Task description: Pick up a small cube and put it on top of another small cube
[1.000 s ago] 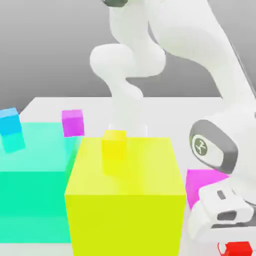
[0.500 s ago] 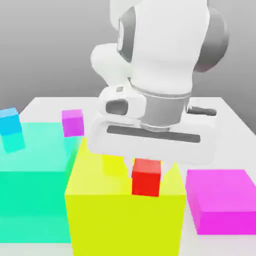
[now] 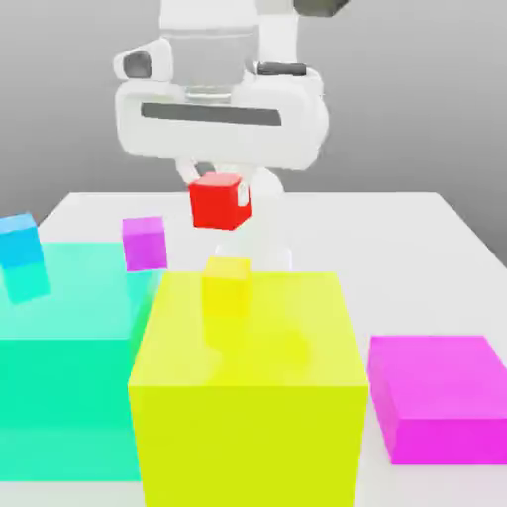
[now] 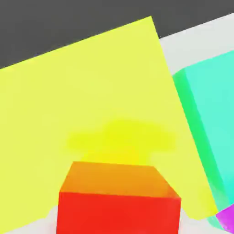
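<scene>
**One red cube lifted clear, carried over the stack**

The small red cube (image 3: 219, 201) hangs clamped in the claw (image 3: 220, 190), which a second ago was low beside the magenta slab (image 3: 443, 396). Now it's raised. Just below it sits the small yellow cube (image 3: 227, 281), likely the target. Lower still is the big yellow block (image 3: 248, 376), with the teal block (image 3: 64, 356) off towards the exterior view's left.
</scene>
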You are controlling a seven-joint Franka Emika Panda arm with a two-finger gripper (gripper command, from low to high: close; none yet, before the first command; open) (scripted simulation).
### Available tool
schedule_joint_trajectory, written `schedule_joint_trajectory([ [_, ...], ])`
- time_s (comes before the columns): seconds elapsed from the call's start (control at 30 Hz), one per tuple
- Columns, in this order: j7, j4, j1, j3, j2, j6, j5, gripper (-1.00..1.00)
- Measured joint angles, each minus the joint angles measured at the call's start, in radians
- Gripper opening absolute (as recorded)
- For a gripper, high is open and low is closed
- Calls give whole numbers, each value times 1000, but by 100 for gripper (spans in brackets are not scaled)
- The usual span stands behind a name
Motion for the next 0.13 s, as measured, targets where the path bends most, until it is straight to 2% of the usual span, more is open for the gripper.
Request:
schedule_joint_trajectory([
  [0.03,2,-26,0,5,15,41,2,-100],
  [0.07,2,-43,-1,9,25,69,3,100],
  [0.13,2,-43,-1,9,25,69,3,100],
])
